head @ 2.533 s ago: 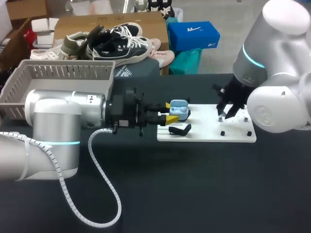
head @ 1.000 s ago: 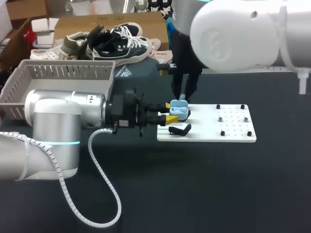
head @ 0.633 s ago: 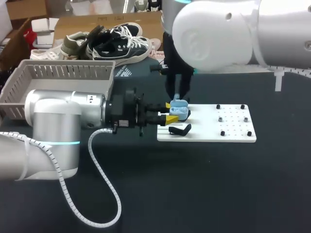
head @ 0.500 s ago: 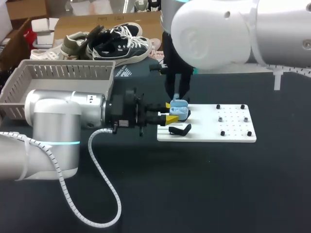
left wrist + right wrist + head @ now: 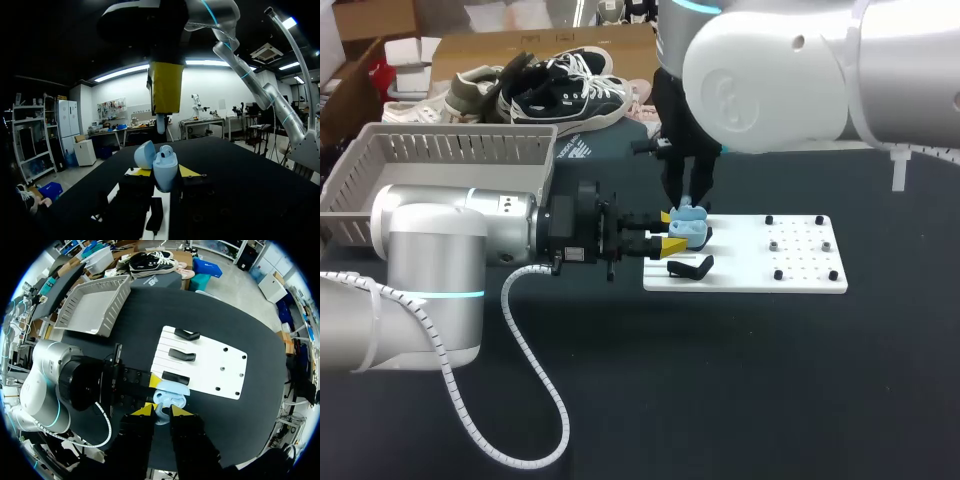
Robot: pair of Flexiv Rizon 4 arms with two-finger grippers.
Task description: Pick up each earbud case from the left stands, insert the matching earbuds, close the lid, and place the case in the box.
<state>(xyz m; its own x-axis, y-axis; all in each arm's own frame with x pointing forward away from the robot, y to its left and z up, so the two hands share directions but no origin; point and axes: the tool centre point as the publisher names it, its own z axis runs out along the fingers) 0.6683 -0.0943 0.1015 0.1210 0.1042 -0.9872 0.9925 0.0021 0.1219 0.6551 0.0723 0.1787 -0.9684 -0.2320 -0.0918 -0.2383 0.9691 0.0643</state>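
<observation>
Clamping the open earbud case, left gripper sits under right gripper pinching 1 earbud.

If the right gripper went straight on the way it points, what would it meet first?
The open earbud case in the left gripper, directly under the right gripper. The earbud it holds would likely touch first; the gap is unclear.
</observation>
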